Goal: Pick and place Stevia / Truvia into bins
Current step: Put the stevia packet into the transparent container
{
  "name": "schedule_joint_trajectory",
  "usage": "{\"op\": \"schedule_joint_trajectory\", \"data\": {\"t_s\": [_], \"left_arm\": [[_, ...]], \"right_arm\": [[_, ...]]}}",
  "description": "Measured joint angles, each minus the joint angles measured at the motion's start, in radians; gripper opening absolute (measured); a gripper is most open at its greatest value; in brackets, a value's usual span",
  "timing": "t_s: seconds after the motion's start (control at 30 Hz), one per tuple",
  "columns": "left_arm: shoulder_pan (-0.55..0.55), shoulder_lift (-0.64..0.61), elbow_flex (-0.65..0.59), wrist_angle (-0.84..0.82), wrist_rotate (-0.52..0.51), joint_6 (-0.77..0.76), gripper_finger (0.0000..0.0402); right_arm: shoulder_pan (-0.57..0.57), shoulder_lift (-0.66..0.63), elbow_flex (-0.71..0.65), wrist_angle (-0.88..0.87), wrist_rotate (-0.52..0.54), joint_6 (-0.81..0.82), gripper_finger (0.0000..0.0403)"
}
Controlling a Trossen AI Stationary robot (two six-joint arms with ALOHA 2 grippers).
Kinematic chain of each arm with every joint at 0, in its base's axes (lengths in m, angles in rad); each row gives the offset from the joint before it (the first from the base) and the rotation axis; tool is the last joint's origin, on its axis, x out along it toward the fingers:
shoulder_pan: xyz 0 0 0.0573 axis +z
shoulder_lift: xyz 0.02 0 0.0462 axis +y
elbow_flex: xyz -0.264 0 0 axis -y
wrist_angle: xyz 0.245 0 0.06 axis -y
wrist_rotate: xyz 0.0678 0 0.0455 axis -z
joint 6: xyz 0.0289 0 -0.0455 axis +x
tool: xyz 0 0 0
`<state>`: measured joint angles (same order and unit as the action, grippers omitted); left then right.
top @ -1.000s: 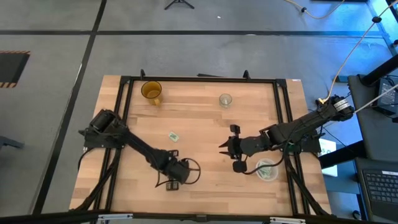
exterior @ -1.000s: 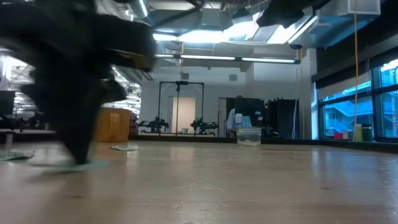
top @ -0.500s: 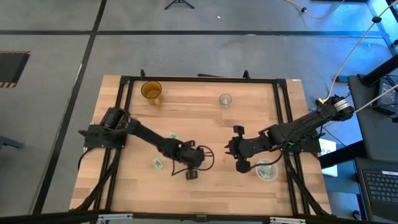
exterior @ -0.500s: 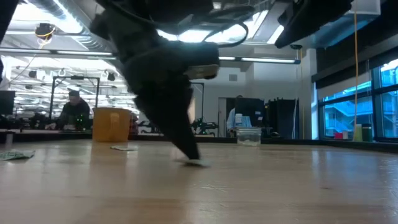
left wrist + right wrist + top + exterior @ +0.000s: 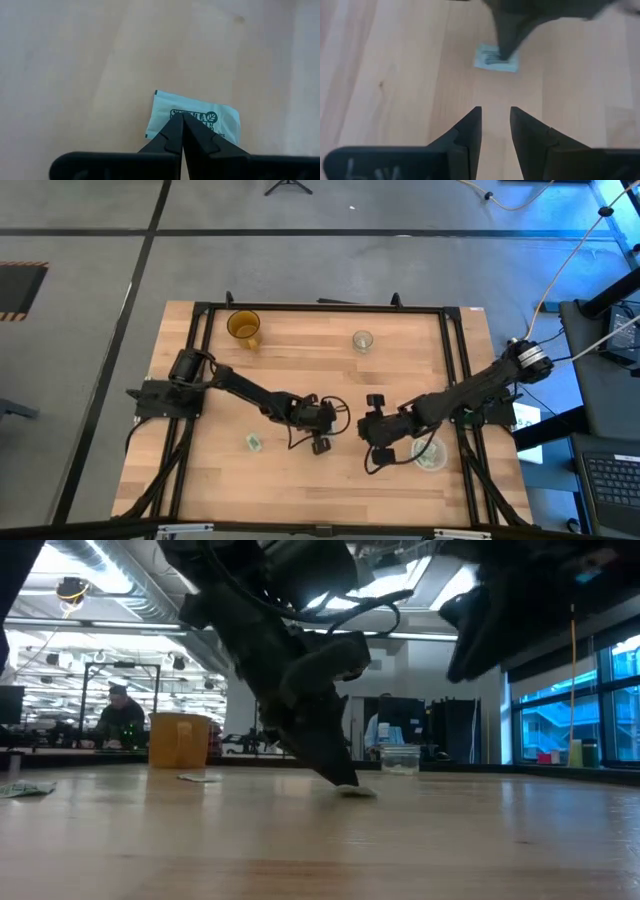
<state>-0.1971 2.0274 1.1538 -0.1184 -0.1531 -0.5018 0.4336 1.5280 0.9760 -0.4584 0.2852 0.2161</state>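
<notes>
A white sachet with green print [image 5: 200, 117] lies flat on the wooden table, under the tips of my shut left gripper [image 5: 183, 116], near the table's middle [image 5: 320, 430]. My right gripper [image 5: 495, 109] is open and hovers just to the right of it [image 5: 372, 438], touching nothing; its view shows the same sachet [image 5: 495, 58]. Another sachet [image 5: 255, 442] lies flat toward the near left. The clear round bin [image 5: 428, 452] stands near the right edge with packets in it. My left gripper presses its shut fingertips [image 5: 340, 772] down on the sachet's printed face [image 5: 192, 116], near its middle. The fingers slant down from above and from the table's left. The sachet [image 5: 357, 790] stays flat on the table.
A yellow cup [image 5: 243, 327] and a small clear cup [image 5: 362, 340] stand near the far edge. The low view shows two more sachets [image 5: 200, 777] [image 5: 25, 788] flat on the table. A black frame [image 5: 205, 315] borders the table. A person sits in the room behind [image 5: 120, 715].
My left gripper, shut, has travelled from the near left toward the table's middle and right, sliding the sachet along the table under its tips. As the arm moved off, the sachet at the near left came into view. My right gripper has come lower and a little toward the near edge.
</notes>
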Motion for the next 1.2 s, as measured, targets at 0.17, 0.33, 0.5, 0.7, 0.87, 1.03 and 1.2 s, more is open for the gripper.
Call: {"op": "schedule_joint_trajectory", "data": {"t_s": [0.17,0.33,0.5,0.7,0.87,1.03,1.2], "left_arm": [[0.031,0.002,-0.001,0.036,-0.012,-0.059,0.0002],[0.056,0.002,-0.001,0.058,0.013,-0.088,0.0003],[0.07,0.002,-0.001,0.065,0.049,-0.09,0.0003],[0.074,0.003,-0.001,0.086,0.051,-0.112,0.0003],[0.074,0.003,-0.002,0.095,0.05,-0.117,0.0003],[0.073,0.003,-0.002,0.095,0.049,-0.14,0.0003],[0.074,0.003,-0.002,0.097,0.05,-0.14,0.0003]], "right_arm": [[0.001,0.073,0.0,0.104,0.001,-0.009,0.0106],[0.001,0.145,0.0,0.203,0.001,-0.012,0.0106],[0.004,0.221,0.0,0.247,0.002,-0.073,0.0106],[0.004,0.302,0.0,0.284,0.004,-0.088,0.0106],[0.004,0.341,-0.001,0.296,0.084,-0.088,0.0106],[0.003,0.356,-0.001,0.317,0.151,-0.09,0.0106],[0.004,0.379,-0.001,0.359,0.158,-0.1,0.0106]]}}
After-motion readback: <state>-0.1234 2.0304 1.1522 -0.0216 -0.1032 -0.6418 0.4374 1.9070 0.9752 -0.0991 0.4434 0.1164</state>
